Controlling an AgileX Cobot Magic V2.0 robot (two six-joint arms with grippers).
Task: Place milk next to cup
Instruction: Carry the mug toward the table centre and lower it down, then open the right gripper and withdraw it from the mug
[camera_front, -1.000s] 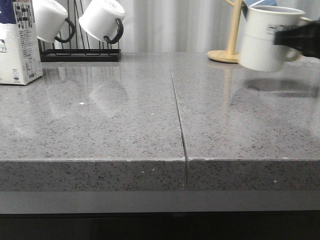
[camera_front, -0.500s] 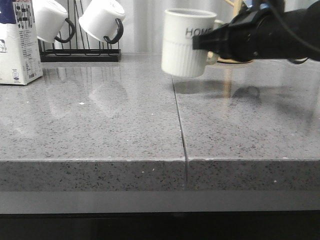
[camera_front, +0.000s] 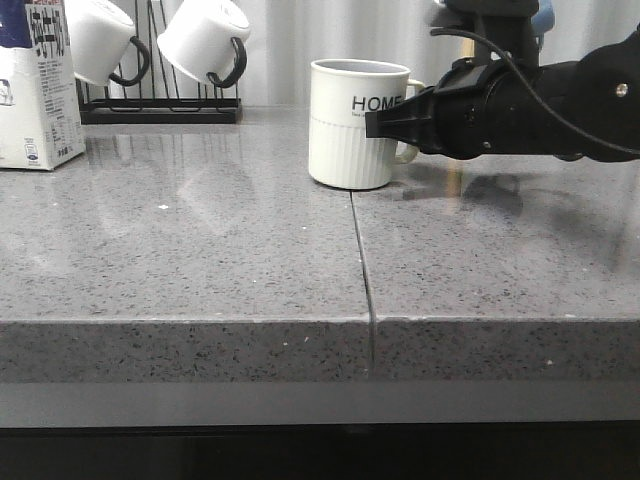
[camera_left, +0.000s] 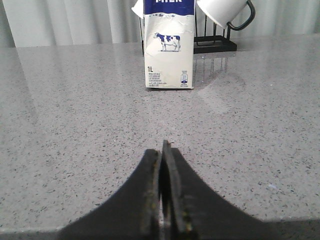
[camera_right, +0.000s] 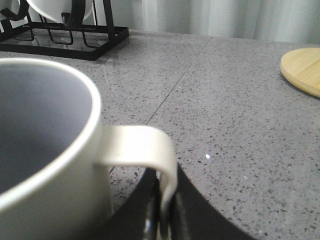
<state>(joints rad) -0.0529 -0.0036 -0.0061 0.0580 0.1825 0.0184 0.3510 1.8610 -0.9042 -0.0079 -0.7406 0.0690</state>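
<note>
The cup (camera_front: 350, 125), a cream ribbed mug lettered "HOME", stands on the grey counter near its middle seam. My right gripper (camera_front: 392, 124) reaches in from the right and is shut on the cup's white handle (camera_right: 165, 175), which runs down between the black fingers. The cup's rim and grey inside (camera_right: 40, 120) fill much of the right wrist view. The milk (camera_front: 35, 85), a white carton with a blue top, stands at the far left of the counter; the left wrist view shows its cow picture (camera_left: 168, 42). My left gripper (camera_left: 163, 150) is shut and empty, well short of the carton.
A black wire rack (camera_front: 160, 105) at the back left holds white mugs with black handles (camera_front: 205, 40). A round wooden base (camera_right: 305, 70) lies at the back right. The counter's seam (camera_front: 362, 270) runs toward the front edge.
My right gripper carried the cup from the far right, held in the air, leftward and down. The cup now rests on the counter by the seam. The milk has not moved.
</note>
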